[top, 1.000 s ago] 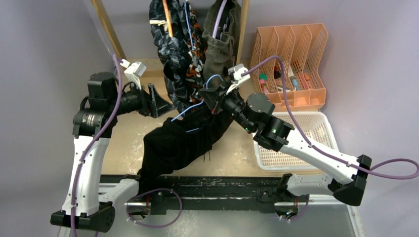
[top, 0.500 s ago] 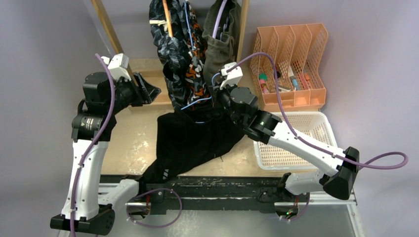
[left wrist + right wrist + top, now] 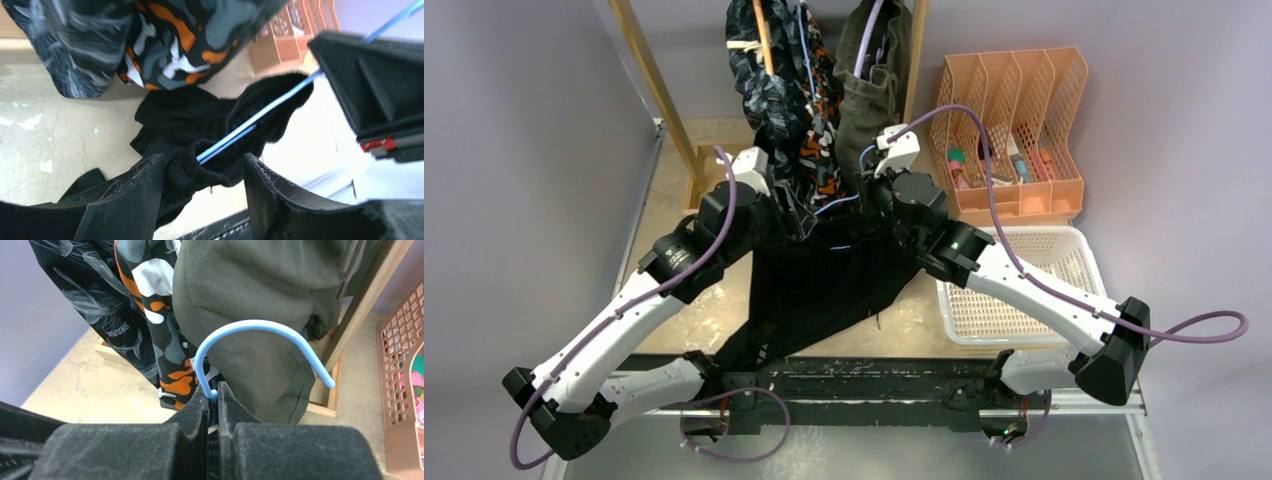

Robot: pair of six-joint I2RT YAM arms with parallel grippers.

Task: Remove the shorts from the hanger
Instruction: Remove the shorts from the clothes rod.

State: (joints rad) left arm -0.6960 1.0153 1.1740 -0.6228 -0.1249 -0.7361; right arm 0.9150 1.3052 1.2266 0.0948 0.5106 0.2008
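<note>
Your right gripper (image 3: 214, 390) is pinched tight on the blue hanger (image 3: 260, 326). Your left gripper (image 3: 200, 172) straddles the black shorts (image 3: 814, 285) waistband, half-spread, grip unclear. Shorts mid-table, not yet off; three pairs (image 3: 809, 90) hang at 12 o'clock.

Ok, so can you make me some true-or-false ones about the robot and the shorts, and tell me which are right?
1. The right gripper has its jaws shut on the blue hanger. True.
2. The waistband of the black shorts sits between the jaws of the left gripper. True.
3. The black shorts lie inside the white basket. False: they drape down over the table between the two arms, beside the basket.
4. The olive-green shorts hang up at the back. True.
5. The orange organiser stands on the robot's left. False: it stands on the right, behind the basket.
</note>
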